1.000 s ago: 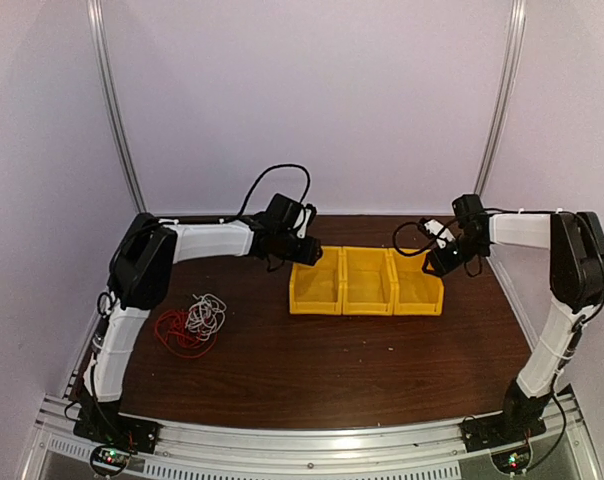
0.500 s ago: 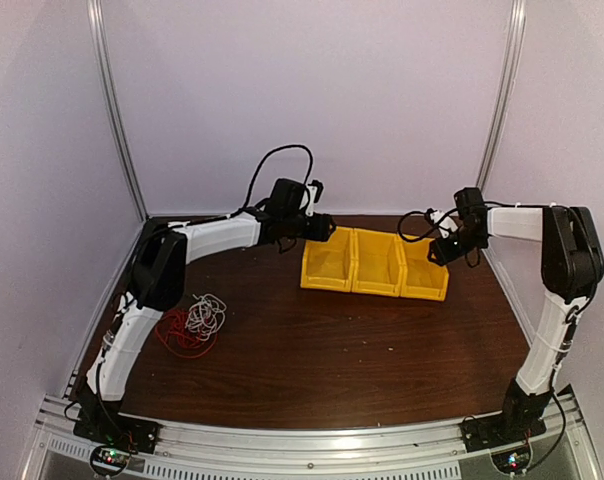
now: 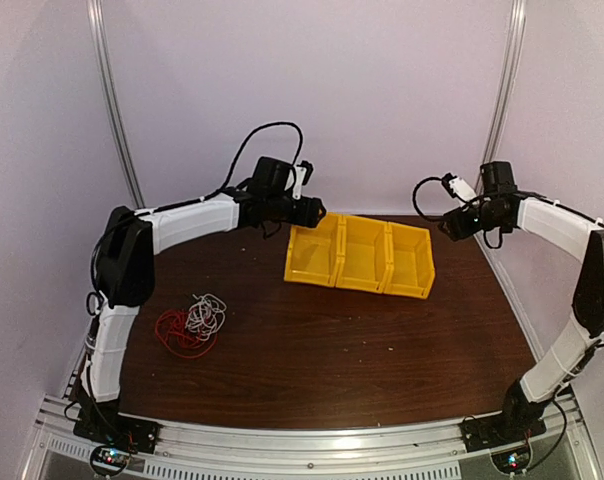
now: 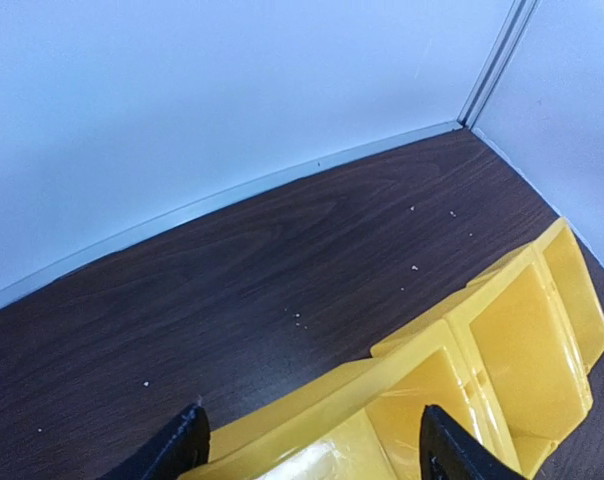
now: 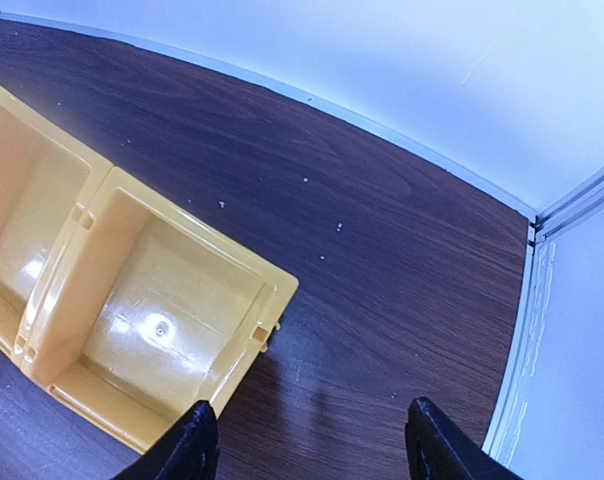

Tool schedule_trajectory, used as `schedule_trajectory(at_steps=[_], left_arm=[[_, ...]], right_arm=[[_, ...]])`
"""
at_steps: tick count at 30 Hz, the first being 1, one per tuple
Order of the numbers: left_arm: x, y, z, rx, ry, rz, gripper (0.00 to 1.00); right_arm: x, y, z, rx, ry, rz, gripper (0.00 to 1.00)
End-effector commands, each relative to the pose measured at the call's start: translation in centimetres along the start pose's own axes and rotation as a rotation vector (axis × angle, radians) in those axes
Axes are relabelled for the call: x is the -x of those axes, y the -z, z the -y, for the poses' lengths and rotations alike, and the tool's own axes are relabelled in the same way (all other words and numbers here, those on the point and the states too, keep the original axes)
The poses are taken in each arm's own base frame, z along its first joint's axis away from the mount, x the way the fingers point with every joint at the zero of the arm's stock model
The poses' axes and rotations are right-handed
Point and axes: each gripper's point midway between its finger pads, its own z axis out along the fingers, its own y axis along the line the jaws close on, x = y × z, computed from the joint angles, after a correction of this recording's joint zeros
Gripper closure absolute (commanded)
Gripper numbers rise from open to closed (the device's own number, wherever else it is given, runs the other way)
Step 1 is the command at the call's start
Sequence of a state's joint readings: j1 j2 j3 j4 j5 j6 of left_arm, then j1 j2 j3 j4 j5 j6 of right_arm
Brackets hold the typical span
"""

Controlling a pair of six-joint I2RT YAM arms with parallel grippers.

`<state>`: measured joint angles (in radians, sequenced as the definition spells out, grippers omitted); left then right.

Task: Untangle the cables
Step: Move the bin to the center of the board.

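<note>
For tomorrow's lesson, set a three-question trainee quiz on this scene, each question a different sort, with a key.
1. Multiple choice: how many compartments has the yellow bin row? A two, B three, C four.
2. Fill in: the cables lie nearer the ___ arm's base.
3. True or false: the right pincer grips a cable.
Key: 1 B; 2 left; 3 false.

Count's in: 3 bins [image 3: 360, 257], 2 arms [image 3: 187, 222], 1 tangle of cables [image 3: 192, 325].
Bins in 1 row; 2 cable colours show: red, white.
</note>
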<state>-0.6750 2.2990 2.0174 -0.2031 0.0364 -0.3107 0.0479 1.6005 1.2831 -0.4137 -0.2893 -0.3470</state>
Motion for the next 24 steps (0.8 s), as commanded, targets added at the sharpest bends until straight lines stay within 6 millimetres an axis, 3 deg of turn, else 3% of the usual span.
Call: schedule_trajectory(at_steps=[1,10,19,24], left_arm=[[3.4,3.6,0.2,0.005,-0.029,0.068,0.26],[-3.2,1.4,-0.6,0.0,0.014,-0.078,0.27],[-7.4,-1.8,0.3,-0.054,0.139,-0.119,0.28],[-9.6,-2.3,-1.0,0.02,0.149,-0.189,0.24]], right_arm=[[0.0,1.3,-1.5,0.066,0.014,0.04,0.35],[-1.1,2.2,-6.1,0.258,0.063,0.068,0.37],[-2.6,1.6,-9.6,0.329,0.138,0.016,0.39],[-2.5,1.6,-10.5,0.349,0.149,0.018,0.39]])
